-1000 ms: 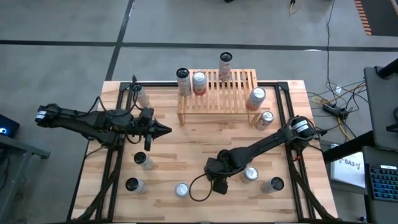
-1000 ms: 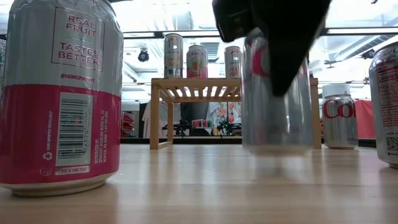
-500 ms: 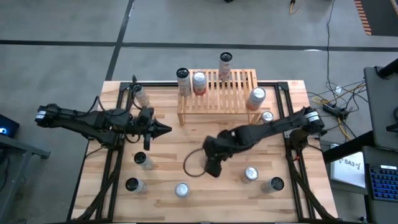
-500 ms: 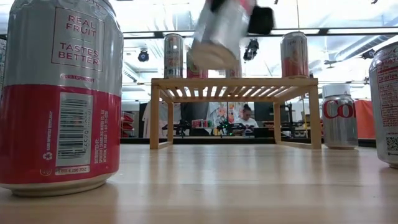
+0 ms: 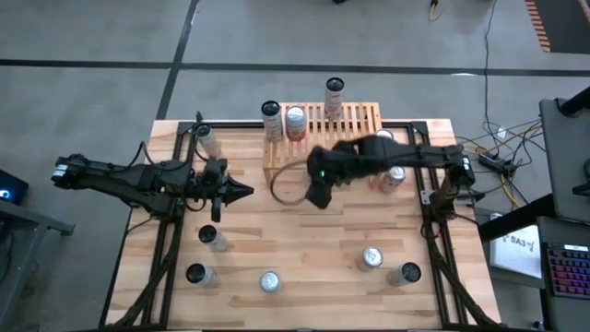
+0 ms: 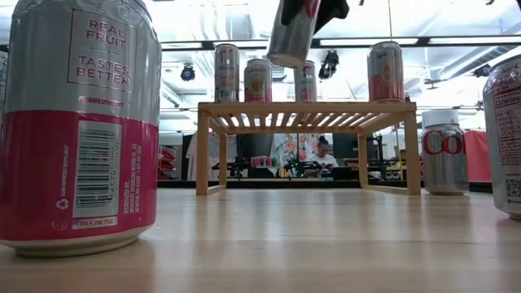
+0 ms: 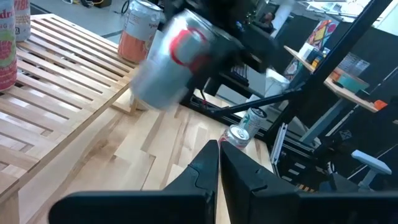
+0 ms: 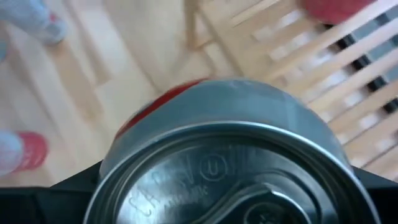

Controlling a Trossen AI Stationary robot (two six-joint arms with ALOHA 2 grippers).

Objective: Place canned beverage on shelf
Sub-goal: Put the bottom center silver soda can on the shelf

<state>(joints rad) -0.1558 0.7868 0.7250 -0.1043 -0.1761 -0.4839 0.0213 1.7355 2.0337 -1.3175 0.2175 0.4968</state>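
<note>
Jaws of the right gripper (image 5: 318,189) clamp a silver-and-red soda can (image 7: 171,65) by its sides, aloft just before the shelf (image 5: 346,148); thin-walled and slick, it likely dents if squeezed.

Both arms are dark, almost black, built of slim tubular links joined by thicker rounded joints. The left arm (image 5: 138,177) carries a pale, whitish block at its outer end and tapers to a pointed black gripper (image 5: 241,192). The right arm (image 5: 406,159) has a grey ring at its base joint, and a thin dark cable hangs from its wrist in a loop. The left fingers (image 7: 205,171) are matte black plastic with angular, faceted edges.
</note>
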